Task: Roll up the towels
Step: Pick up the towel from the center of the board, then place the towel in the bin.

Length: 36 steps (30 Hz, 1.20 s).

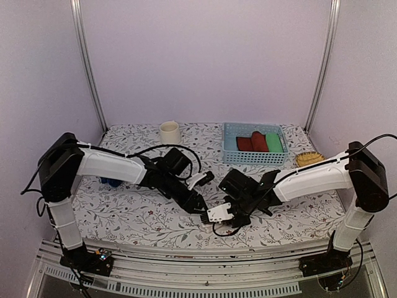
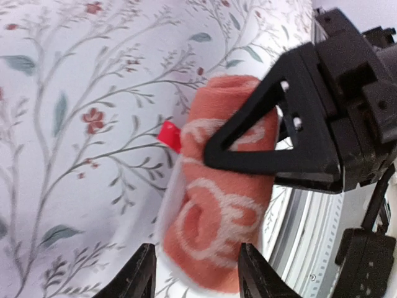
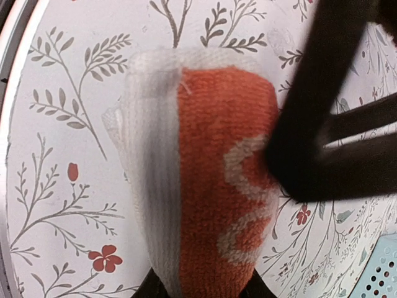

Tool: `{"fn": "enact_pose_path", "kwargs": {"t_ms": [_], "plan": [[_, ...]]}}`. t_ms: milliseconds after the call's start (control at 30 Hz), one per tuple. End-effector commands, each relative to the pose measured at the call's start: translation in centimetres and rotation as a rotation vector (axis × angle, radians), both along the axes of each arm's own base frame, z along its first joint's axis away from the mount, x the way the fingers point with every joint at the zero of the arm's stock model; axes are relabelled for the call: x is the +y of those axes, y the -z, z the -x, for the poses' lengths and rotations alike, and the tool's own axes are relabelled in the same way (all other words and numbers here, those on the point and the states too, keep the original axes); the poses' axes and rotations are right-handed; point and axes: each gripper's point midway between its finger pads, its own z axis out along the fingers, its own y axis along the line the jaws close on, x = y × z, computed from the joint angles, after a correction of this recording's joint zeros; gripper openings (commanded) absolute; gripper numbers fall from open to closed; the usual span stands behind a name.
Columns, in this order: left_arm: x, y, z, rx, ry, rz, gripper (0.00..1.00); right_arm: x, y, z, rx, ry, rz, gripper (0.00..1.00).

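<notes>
Fingers of both grippers share one item: orange towel (image 2: 217,211), rolled into a short cylinder and lying on the flowered table (image 2: 62,186) between the two pairs.

1. Blue towel (image 1: 111,182): well off to the left of the left fingers, partly hidden by the left arm (image 1: 118,166); its shape cannot be told.
2. Left gripper (image 2: 198,276): tips opening on either side of the roll's near end.
3. Red tag (image 2: 169,135): sticks out of the roll, just beyond the left tips.
4. Right gripper (image 3: 201,288): grasps the same roll crosswise, one finger laid over its top.
5. White edge (image 3: 149,155): loose last lap, on the outside of the roll.

Handling note, by judgement: the roll looks nearly finished. Keep the pressure even and turn the white edge underneath against the table. Then let go one pair at a time so the roll does not spring open.
</notes>
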Motion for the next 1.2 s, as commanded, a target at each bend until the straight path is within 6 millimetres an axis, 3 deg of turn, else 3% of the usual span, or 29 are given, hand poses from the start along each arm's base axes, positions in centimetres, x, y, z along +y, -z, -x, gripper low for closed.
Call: {"fn": "enact_pose_path", "kwargs": {"t_ms": [0,233,300,533,767,1033,1167], "plan": [[4.4,-2.4,-4.2,-0.117,-0.174,-0.096,0.48,-1.5,-1.1,1.1,0.124,0.033,0.037,0.13],[8.7,-8.1,-8.6,-0.332,-0.324,-0.160,0.48,-1.1,-5.1,-3.3,0.160,0.159,-0.062,0.12],[10.1,-8.6,-9.5,-0.398,-0.352,-0.206,0.48,-1.1,-6.5,-5.3,0.160,0.206,-0.101,0.12],[13.7,-6.8,-10.9,-0.489,-0.404,-0.352,0.48,-1.2,-11.4,-12.9,0.086,0.394,-0.223,0.10],[13.9,-5.7,-10.7,-0.484,-0.397,-0.353,0.48,-4.8,-15.4,-22.5,-0.046,0.700,-0.345,0.07],[13.7,-5.1,-10.6,-0.469,-0.383,-0.348,0.47,-10.6,-17.6,-31.7,-0.155,1.033,-0.456,0.04],[13.8,-5.1,-10.5,-0.467,-0.380,-0.348,0.47,-12.8,-16.6,-35.0,-0.212,1.184,-0.451,0.04]]}}
